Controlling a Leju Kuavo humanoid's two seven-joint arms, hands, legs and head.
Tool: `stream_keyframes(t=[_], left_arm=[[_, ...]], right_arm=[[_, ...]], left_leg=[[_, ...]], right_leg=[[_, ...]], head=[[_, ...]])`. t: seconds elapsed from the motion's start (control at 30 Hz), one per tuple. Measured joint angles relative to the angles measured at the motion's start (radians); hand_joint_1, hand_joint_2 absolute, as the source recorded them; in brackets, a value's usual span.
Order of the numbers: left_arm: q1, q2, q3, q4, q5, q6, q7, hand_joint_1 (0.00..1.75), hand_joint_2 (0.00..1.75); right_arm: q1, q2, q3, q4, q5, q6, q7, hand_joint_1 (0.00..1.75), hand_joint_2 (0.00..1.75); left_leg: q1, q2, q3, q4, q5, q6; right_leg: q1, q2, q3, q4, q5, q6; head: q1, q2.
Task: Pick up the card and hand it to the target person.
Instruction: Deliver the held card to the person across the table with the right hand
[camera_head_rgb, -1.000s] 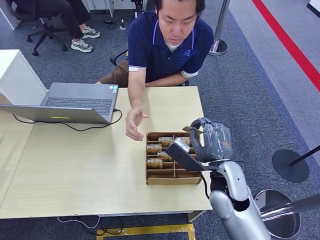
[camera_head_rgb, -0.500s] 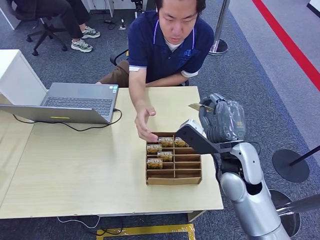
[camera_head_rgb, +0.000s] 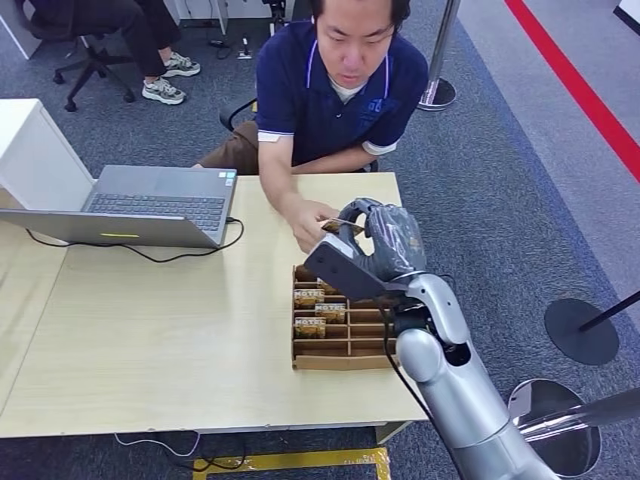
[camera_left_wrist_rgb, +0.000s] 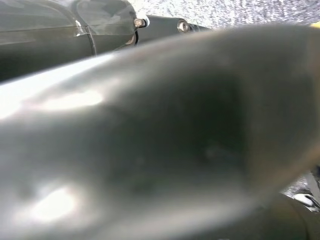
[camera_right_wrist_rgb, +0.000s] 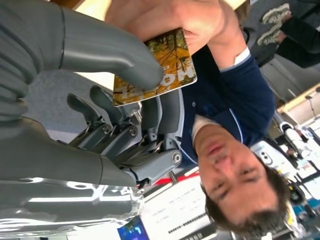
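I hold the card (camera_right_wrist_rgb: 156, 67) pinched in the right robot hand (camera_head_rgb: 375, 243), level and unmoving, letting go only once the person's hand (camera_head_rgb: 309, 220) grips it

Right robot hand (camera_head_rgb: 381, 243) sits over the bench (camera_head_rgb: 151, 330), card (camera_head_rgb: 337, 226) pinched at its far-left tip. Person's hand (camera_head_rgb: 308, 222) touches the card just left of it. Divided tray (camera_head_rgb: 347, 345) directly below/near side. Laptop (camera_head_rgb: 143, 205) well left.
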Motion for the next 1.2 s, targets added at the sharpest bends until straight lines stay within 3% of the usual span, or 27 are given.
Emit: stream_keyframes(t=[0.5, 0.53, 0.63, 0.67, 0.73, 0.87, 1.2], left_arm=[[0.000, 0.000, 0.000, 0.000, 0.000, -0.004, 0.000, 0.00, 0.00], [0.000, 0.000, 0.000, 0.000, 0.000, -0.005, 0.000, 0.00, 0.44], [0.000, 0.000, 0.000, 0.000, -0.006, -0.006, 0.000, 0.00, 1.75], [0.000, 0.000, 0.000, 0.000, -0.009, -0.006, 0.001, 0.00, 1.75], [0.000, 0.000, 0.000, 0.000, -0.013, -0.006, 0.002, 0.00, 1.75], [0.000, 0.000, 0.000, 0.000, -0.010, -0.006, 0.002, 0.00, 0.00], [0.000, 0.000, 0.000, 0.000, 0.001, -0.002, 0.011, 0.00, 0.00]], right_arm=[[-0.017, 0.037, 0.025, 0.065, -0.012, -0.003, 0.001, 1.58, 1.75], [-0.017, 0.037, 0.026, 0.067, -0.013, -0.003, 0.003, 1.46, 1.75], [-0.017, 0.037, 0.031, 0.069, -0.013, -0.004, 0.007, 0.28, 1.75], [-0.017, 0.037, 0.033, 0.069, -0.014, -0.004, 0.008, 0.00, 1.75], [-0.017, 0.037, 0.034, 0.069, -0.014, -0.004, 0.010, 0.00, 1.75], [-0.017, 0.037, 0.037, 0.069, -0.017, -0.003, 0.013, 0.00, 1.75], [-0.023, 0.037, 0.037, 0.071, -0.028, -0.004, 0.017, 0.00, 1.75]], left_leg=[[0.000, 0.000, 0.000, 0.000, 0.000, 0.000], [0.000, 0.000, 0.000, 0.000, 0.000, 0.000], [0.000, 0.000, 0.000, 0.000, 0.000, 0.000], [0.000, 0.000, 0.000, 0.000, 0.000, 0.000], [0.000, 0.000, 0.000, 0.000, 0.000, 0.000], [0.000, 0.000, 0.000, 0.000, 0.000, 0.000], [0.000, 0.000, 0.000, 0.000, 0.000, 0.000]], right_leg=[[0.000, 0.000, 0.000, 0.000, 0.000, 0.000], [0.000, 0.000, 0.000, 0.000, 0.000, 0.000], [0.000, 0.000, 0.000, 0.000, 0.000, 0.000], [0.000, 0.000, 0.000, 0.000, 0.000, 0.000], [0.000, 0.000, 0.000, 0.000, 0.000, 0.000], [0.000, 0.000, 0.000, 0.000, 0.000, 0.000], [0.000, 0.000, 0.000, 0.000, 0.000, 0.000]], head=[[0.000, 0.000], [0.000, 0.000], [0.000, 0.000], [0.000, 0.000], [0.000, 0.000], [0.000, 0.000], [0.000, 0.000]])
